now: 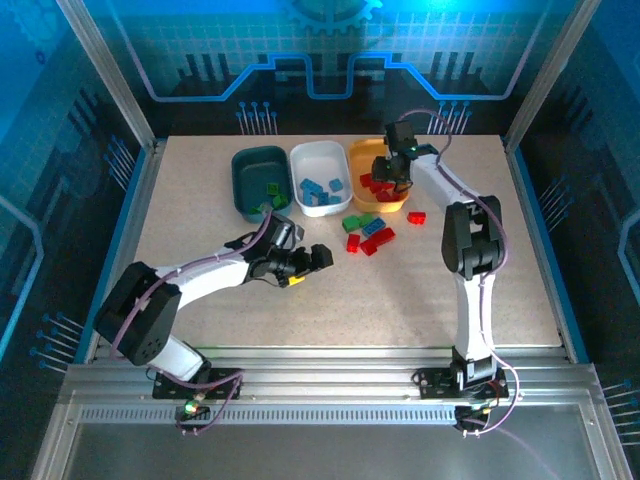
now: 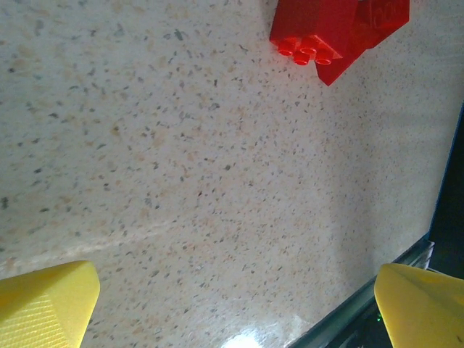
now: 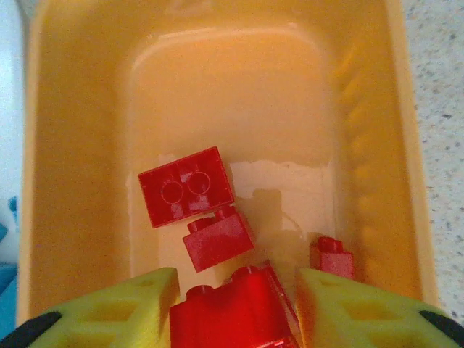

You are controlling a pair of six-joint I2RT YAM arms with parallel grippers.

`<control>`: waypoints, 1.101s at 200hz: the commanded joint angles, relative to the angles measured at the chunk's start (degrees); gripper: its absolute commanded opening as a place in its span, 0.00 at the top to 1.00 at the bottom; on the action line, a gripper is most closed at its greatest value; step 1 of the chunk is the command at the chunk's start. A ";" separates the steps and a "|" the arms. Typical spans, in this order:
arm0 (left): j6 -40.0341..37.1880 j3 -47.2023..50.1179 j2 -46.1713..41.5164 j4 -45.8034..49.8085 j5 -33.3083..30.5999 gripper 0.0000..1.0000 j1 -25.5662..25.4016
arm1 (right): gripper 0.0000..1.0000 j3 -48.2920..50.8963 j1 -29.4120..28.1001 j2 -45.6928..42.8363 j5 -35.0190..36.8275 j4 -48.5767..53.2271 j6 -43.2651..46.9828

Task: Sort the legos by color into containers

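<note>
Right wrist view: your right gripper (image 3: 235, 286) is opening around a red brick (image 3: 232, 315), cut off at 6 o'clock, over the orange-yellow tray (image 3: 43, 145). An upturned red lego (image 3: 186, 186) lies inside, its long axis roughly 9 to 3. Your left gripper (image 2: 235, 290) hangs with fingers apart over the table (image 2: 181, 181). A cropped red lego (image 2: 333, 29) sits at 1 o'clock.

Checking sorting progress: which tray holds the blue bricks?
The white tray, middle of three; the teal one holds green bricks, the orange one red bricks.
</note>
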State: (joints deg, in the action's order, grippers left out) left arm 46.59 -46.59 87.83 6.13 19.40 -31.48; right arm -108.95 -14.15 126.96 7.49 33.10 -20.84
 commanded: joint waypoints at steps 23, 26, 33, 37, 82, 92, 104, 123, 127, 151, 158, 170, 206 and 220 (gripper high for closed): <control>0.09 -1.97 0.63 -1.62 1.70 0.01 -0.64 | 0.34 -0.35 -0.78 -5.46 -0.87 1.72 0.18; 0.12 -1.86 0.53 -1.63 1.58 0.01 -0.66 | 0.34 0.67 -0.91 -6.59 -0.56 1.34 0.06; 0.10 -1.74 0.20 -1.56 1.28 0.01 -0.64 | 0.33 3.33 -1.30 -9.37 0.42 0.33 -0.20; 0.08 -1.64 -0.04 -1.56 0.99 0.01 -0.68 | 0.32 4.96 -1.61 -11.00 1.23 -0.06 -0.43; -0.41 0.79 -6.22 3.89 -8.19 0.01 0.37 | 0.34 31.21 -10.79 -28.66 8.26 -4.85 -12.59; 0.32 1.64 -7.60 5.42 -10.04 0.01 1.36 | 0.35 34.50 -13.91 -30.01 9.13 -4.61 -15.77; 1.47 3.22 -9.29 6.21 -10.74 0.01 2.98 | 0.35 37.27 -17.09 -30.62 9.08 -4.99 -18.35; 3.11 6.01 -12.03 6.20 -10.70 0.01 5.23 | 0.34 37.49 -20.21 -28.57 10.69 -3.48 -20.55; 3.30 6.65 -12.67 6.18 -10.61 0.01 5.62 | 0.34 37.15 -20.50 -27.77 10.57 -2.96 -20.85; 3.85 9.62 -16.51 6.35 -10.78 0.01 6.41 | 0.34 34.78 -21.99 -23.05 11.00 -0.66 -21.73; 4.18 10.56 -17.65 6.26 -10.87 0.01 6.44 | 0.34 34.00 -22.27 -21.86 10.80 -0.25 -21.73; 4.58 12.16 -19.39 6.01 -10.87 0.01 6.43 | 0.34 32.75 -22.74 -19.76 10.82 0.20 -21.73; 5.02 15.18 -23.14 6.17 -11.00 0.01 6.69 | 0.38 29.81 -22.76 -14.44 10.47 0.02 -21.46; 4.77 15.47 -23.80 6.59 -10.90 0.01 6.83 | 0.41 28.84 -22.76 -13.32 10.68 -0.02 -20.92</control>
State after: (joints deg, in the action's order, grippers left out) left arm 50.98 -32.16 65.89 11.66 9.58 -25.23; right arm -78.06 -36.23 110.96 17.61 32.38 -41.15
